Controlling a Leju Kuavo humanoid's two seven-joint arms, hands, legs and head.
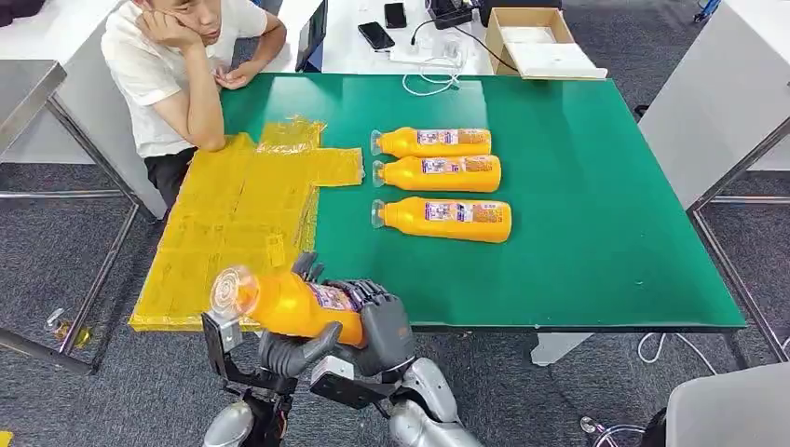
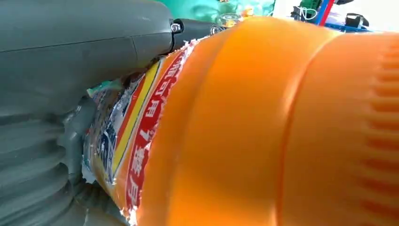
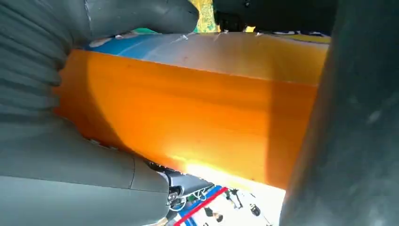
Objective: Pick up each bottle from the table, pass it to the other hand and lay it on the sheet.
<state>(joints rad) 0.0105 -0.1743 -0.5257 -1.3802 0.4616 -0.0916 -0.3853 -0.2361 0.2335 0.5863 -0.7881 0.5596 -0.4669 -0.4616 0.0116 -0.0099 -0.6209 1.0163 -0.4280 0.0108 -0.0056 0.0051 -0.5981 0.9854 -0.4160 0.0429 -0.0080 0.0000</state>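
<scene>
1. Orange plastic is what both hands close on: one bottle [image 1: 289,303] is held in front of the robot's body, off the near edge of the desk [image 1: 596,242], with its clear cap end turned toward the yellow sheet [image 1: 233,223].
2. The left hand [image 1: 284,352] is wrapped under the bottle's body, and the right hand [image 1: 382,326] is clamped round its base end over the label (the wrist views show grey fingers pressed on the orange wall). Both being on it at once, the hand-over is judged to be in progress; which hand is giving cannot be told.
3. The bottle is kept nearly level.
4. Three more bottles [image 1: 438,171] are left lying in a row on the green desk, caps toward the sheet, near one another and apart from the sheet's edge, so most of the task is judged undone.
5. A person [image 1: 186,65] is seated at the far corner beside the sheet, an arm resting at its edge.
</scene>
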